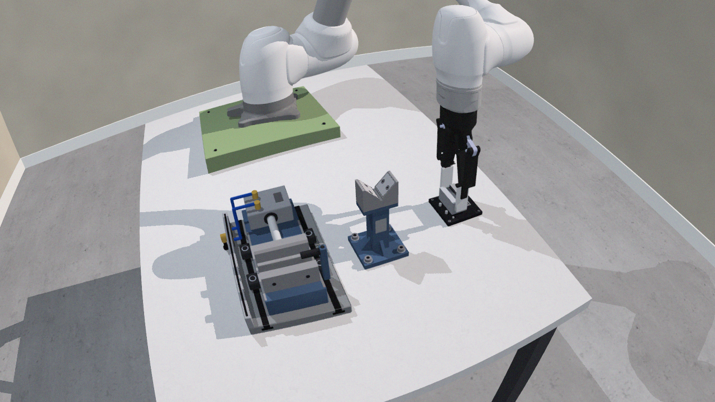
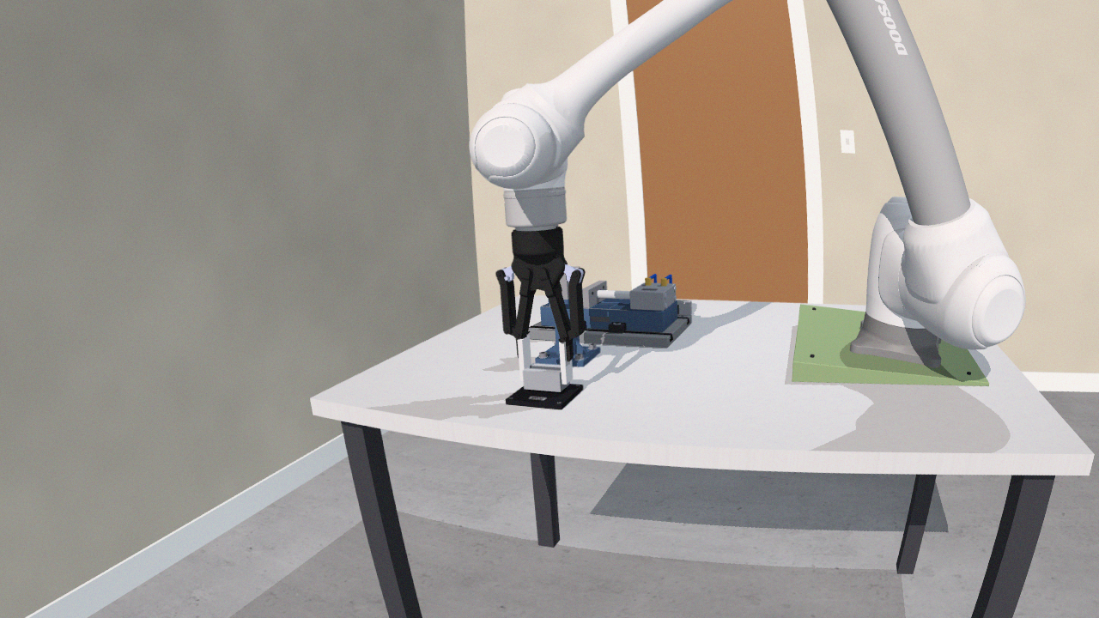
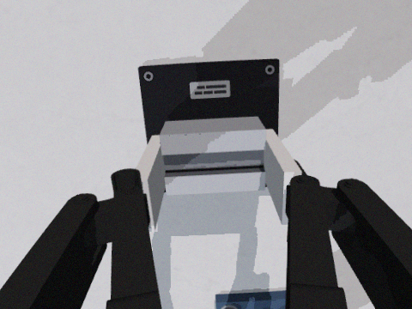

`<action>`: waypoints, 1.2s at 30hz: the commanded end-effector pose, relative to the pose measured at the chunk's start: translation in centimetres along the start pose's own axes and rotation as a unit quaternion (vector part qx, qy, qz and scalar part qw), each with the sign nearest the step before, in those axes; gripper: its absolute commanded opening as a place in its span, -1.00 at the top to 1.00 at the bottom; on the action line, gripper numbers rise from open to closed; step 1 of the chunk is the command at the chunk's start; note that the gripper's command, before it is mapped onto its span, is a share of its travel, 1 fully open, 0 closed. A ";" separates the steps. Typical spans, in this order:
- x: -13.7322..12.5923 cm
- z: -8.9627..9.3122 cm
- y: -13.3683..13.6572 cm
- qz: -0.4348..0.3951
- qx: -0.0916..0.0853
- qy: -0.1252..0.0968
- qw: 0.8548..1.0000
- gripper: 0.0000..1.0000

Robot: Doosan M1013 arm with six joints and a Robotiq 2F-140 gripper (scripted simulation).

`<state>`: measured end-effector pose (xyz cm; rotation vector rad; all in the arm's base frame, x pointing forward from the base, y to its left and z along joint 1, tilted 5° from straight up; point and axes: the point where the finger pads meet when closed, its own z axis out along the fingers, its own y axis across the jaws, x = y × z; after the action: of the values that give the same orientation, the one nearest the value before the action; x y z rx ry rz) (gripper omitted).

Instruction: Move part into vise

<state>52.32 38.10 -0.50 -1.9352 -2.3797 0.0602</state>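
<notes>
My gripper [image 3: 213,152] is clamped part-closed on the part [image 3: 213,146], just above the infeed plate [image 3: 172,92]. Slot faces up; it could slip while I flip it.

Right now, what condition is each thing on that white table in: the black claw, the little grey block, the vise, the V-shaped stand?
Black two-finger gripper: shut on the block, pointing straight down.
Pale grey slotted block: clamped by its two ends, slot facing up, at the plate.
Black square infeed plate: flat on the table, under the block.
Blue-and-grey vise: open, nothing between its jaws.
Grey V-block on a blue stand: upright, unoccupied.
</notes>
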 end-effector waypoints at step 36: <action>0.0 -11.5 0.0 0.000 0.000 0.000 1.000 1.00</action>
<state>53.16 37.94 9.63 -1.9353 -2.3798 0.0598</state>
